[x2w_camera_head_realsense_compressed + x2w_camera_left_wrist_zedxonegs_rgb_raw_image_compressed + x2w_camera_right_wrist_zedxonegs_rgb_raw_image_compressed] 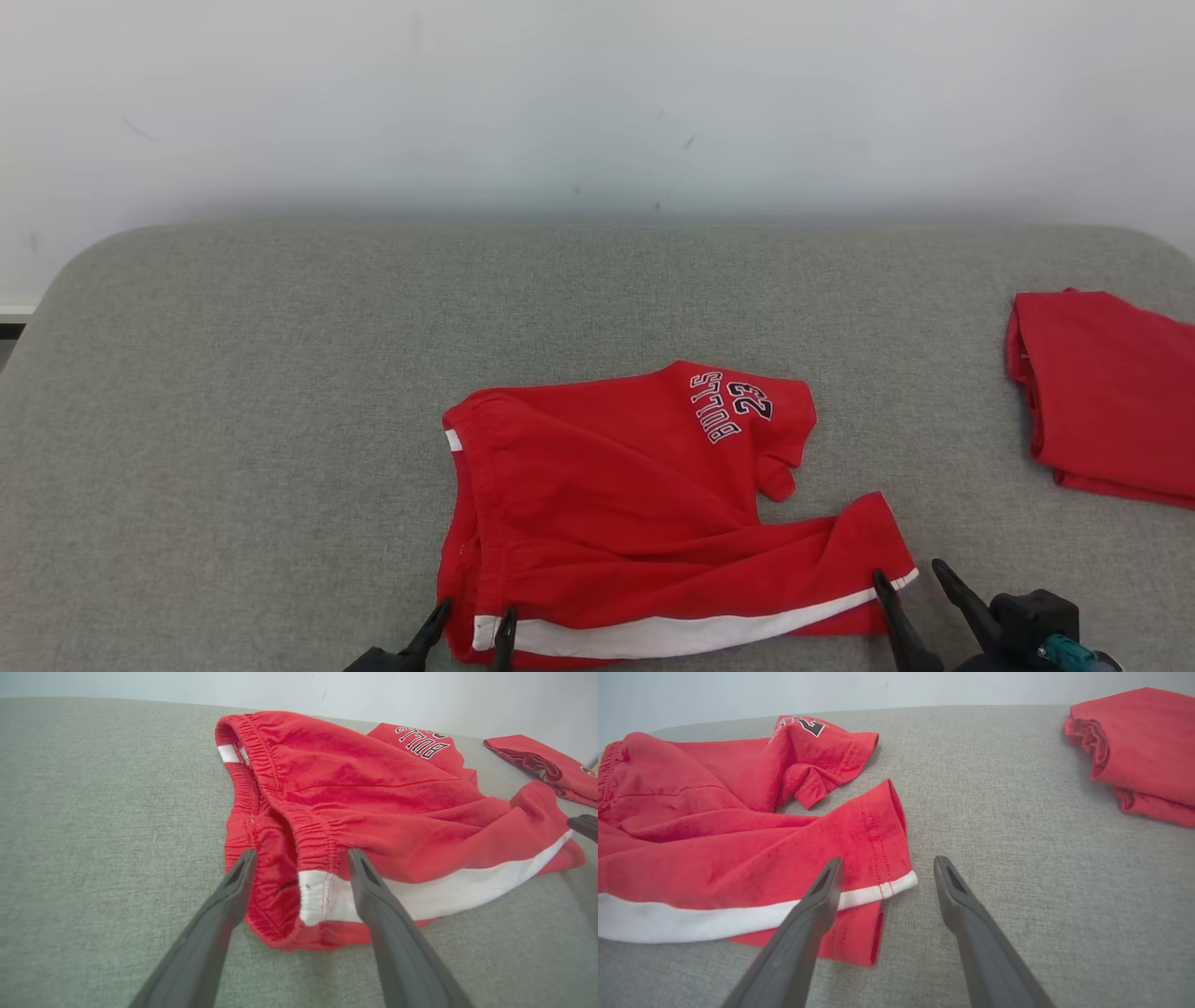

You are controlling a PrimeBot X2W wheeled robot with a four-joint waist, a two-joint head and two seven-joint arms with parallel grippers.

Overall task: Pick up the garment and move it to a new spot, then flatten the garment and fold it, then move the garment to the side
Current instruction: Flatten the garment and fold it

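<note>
red cloth (1106,392) edge-cropped, shorts (607,504) underside hidden

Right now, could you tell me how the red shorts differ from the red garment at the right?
The shorts lie spread out and wrinkled, whereas the other garment is folded compactly. The shorts sit near the middle of the table, the other garment at its right edge. Both are red.
</note>
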